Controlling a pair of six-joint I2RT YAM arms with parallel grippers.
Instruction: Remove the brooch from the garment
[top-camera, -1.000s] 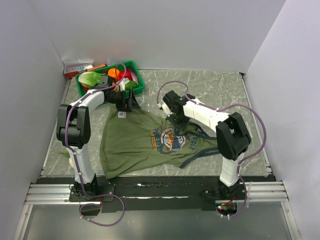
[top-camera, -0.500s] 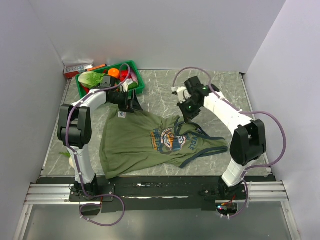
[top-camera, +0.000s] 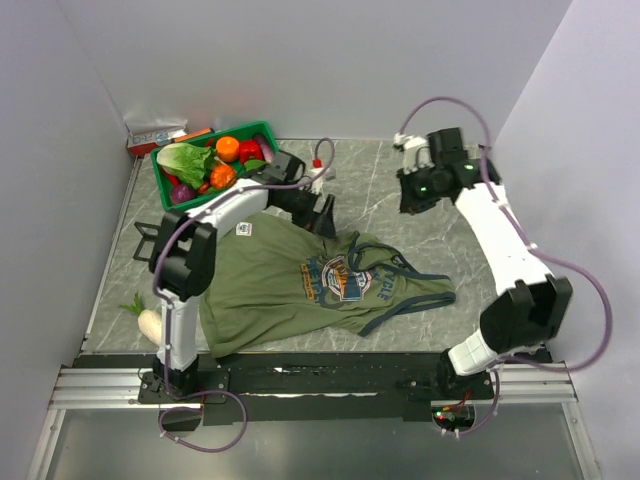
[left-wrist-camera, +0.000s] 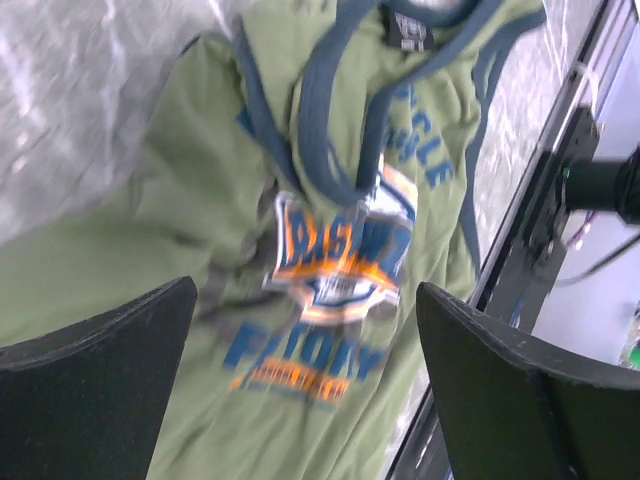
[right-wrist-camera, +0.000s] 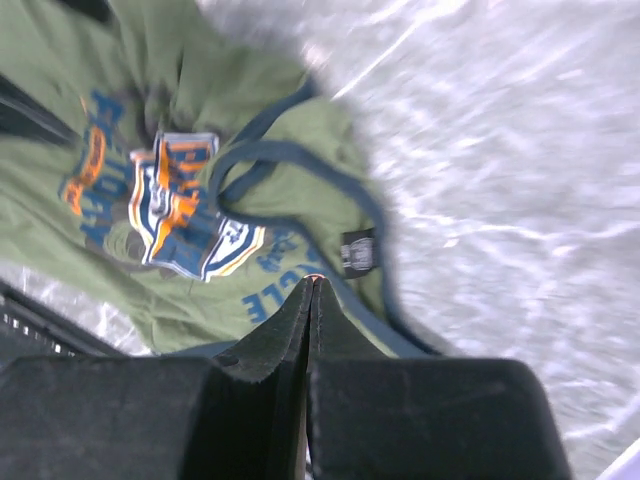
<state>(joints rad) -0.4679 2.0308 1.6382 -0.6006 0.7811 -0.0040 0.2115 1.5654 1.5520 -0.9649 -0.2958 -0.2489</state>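
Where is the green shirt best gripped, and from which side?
Probably the navy strap loop of the green shirt, from above: it lies folded over the cloth, giving an edge to pinch, while the body lies flat on the table.

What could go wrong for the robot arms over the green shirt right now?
The open left gripper hangs over the bunched shirt; coming down, it might snag a loose strap instead of the pin.
The pin is too small to spot here, so a grab could miss.
The left arm reaches past the basket and could bump it.
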